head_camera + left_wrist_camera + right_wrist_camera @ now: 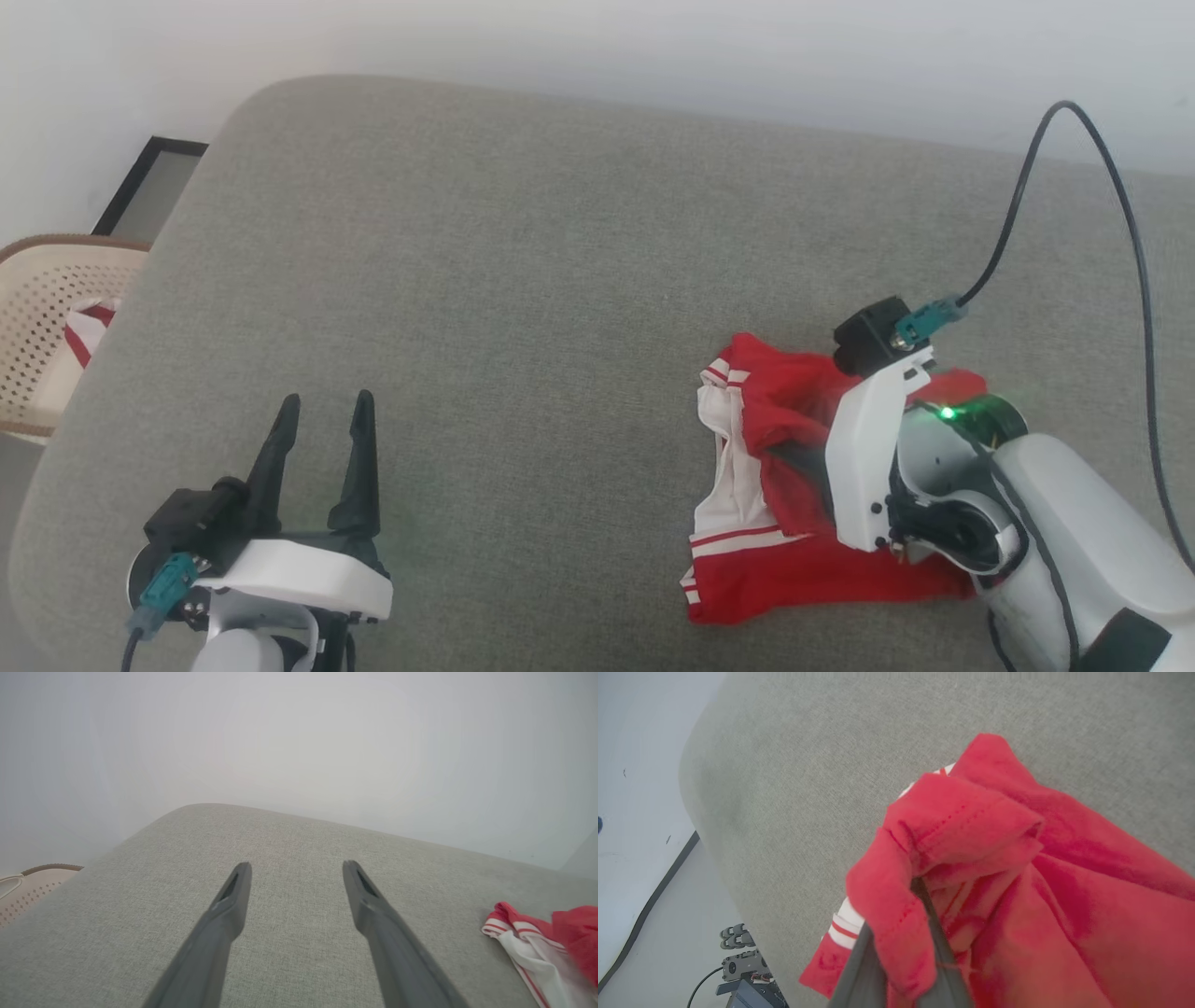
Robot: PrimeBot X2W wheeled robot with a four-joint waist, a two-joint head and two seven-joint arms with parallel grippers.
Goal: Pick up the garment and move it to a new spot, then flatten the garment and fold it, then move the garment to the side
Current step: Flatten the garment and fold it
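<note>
step: pick-up, I reckon | garment [747, 560] lay bunched on the grey cushion's [523, 280] right side | right gripper [901, 933] fingers pinched a red fold | left gripper [327, 401] fingers wide, empty | next: probably lift clear, carry it over

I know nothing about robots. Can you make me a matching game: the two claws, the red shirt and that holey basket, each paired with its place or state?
Things:
1. left gripper, two dark fingers
2. right gripper
3. red fabric shirt with white striped trim
4. cream perforated basket

States:
A. bunched on the right of the grey fabric cushion
B. off the cushion's left edge
C. open over bare cushion
D. shut on a red fold

Pairs: 1-C, 2-D, 3-A, 4-B
</note>
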